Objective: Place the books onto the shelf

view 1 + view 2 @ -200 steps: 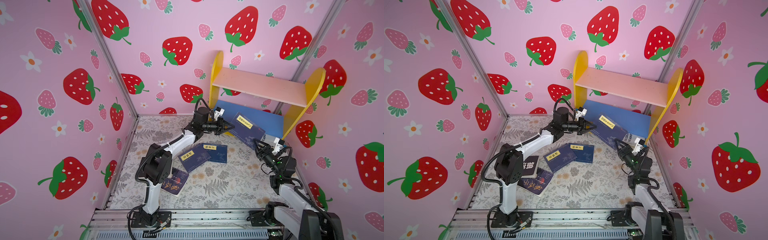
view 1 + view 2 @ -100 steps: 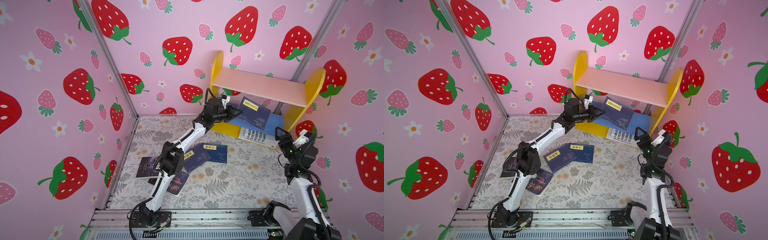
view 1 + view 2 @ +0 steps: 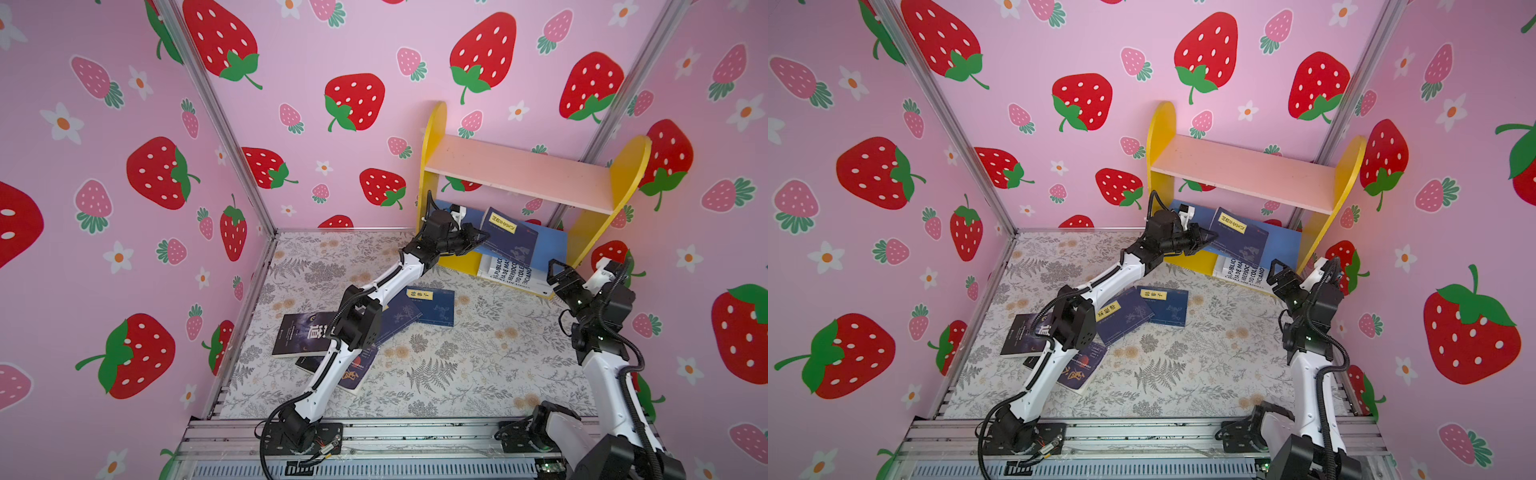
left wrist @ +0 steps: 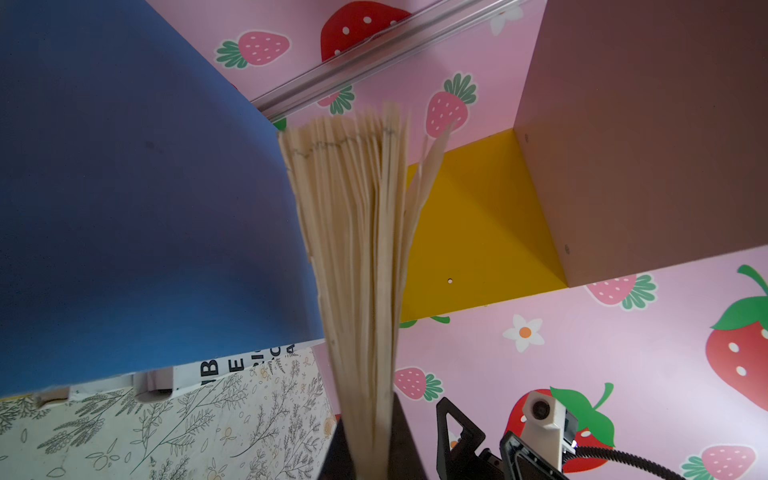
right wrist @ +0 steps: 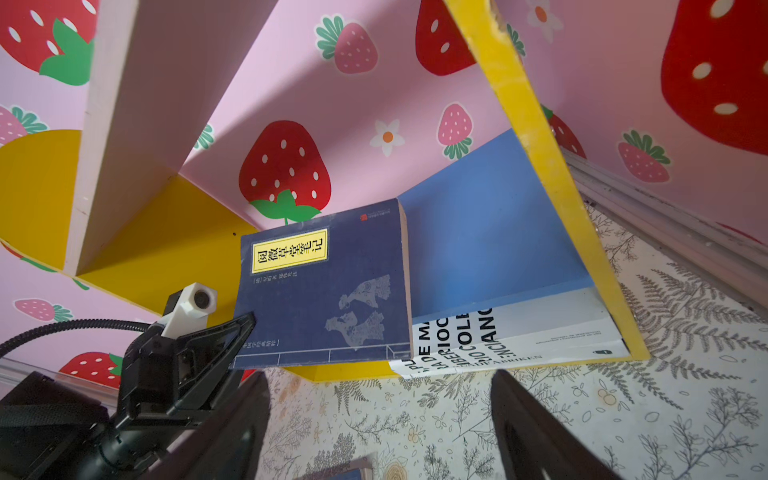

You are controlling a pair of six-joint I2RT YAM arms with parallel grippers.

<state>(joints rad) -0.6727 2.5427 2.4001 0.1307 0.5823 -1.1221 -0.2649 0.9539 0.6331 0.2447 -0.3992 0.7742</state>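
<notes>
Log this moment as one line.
left gripper: shut on navy book, inside shelf | right gripper: open, empty | white book: lying at shelf base

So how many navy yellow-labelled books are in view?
3. The left gripper clamps one navy book over the shelf's blue lower board; two navy books overlap on the floral mat. The left arm could hide more.

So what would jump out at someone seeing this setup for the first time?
The strawberry wallpaper all around, then the yellow-sided shelf in the back right corner. There the left gripper holds a navy book tilted over the blue lower board, while the right gripper hangs open nearby; more books lie on the floral floor.
</notes>
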